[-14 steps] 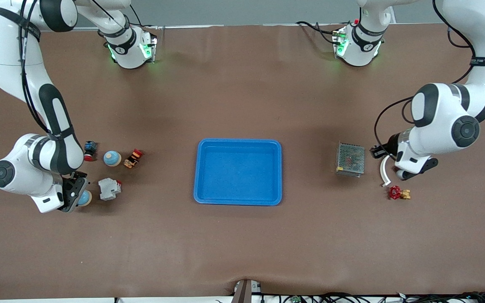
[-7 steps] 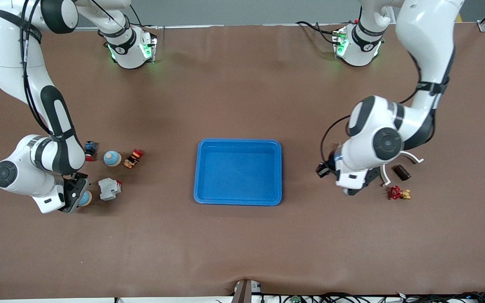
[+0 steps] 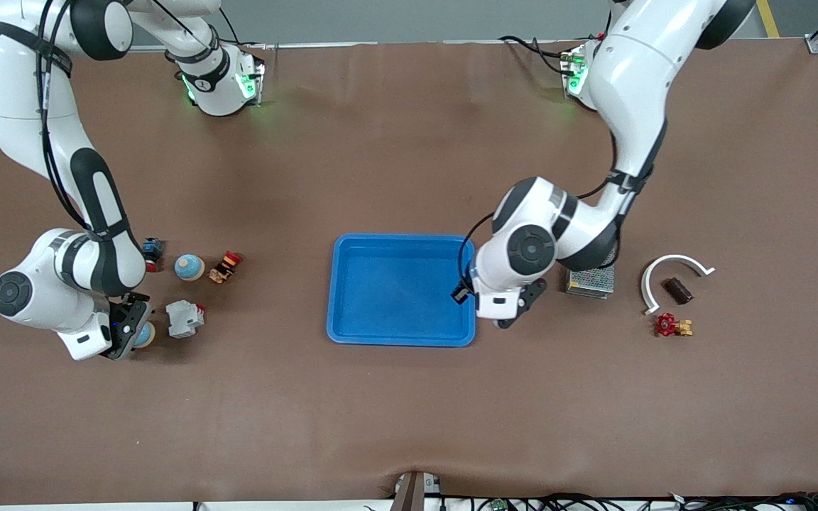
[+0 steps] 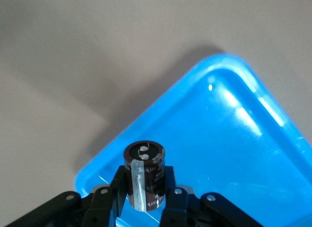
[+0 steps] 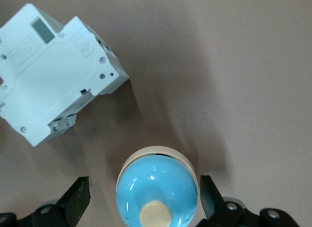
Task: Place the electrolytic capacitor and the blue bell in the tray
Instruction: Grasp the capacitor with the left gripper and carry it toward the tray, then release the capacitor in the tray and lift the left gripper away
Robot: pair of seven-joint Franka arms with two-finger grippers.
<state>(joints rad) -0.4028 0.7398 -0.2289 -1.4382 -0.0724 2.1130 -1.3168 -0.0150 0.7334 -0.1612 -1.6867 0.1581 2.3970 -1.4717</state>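
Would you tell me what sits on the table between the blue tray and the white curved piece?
In the front view, the metal mesh box sits between the tray and the white curved piece; the left gripper hangs over the tray's rim.

The tray (image 3: 401, 289) sits mid-table. Toward the right arm's end, a bell (image 3: 189, 267) lies between two small parts (image 3: 153, 250) (image 3: 225, 266); nearer the camera, a breaker (image 3: 184, 319) sits beside a second bell (image 3: 143, 333). Toward the left arm's end, a mesh box (image 3: 591, 282), curved strip (image 3: 673, 273), small block (image 3: 678, 289) and valve (image 3: 673, 326)
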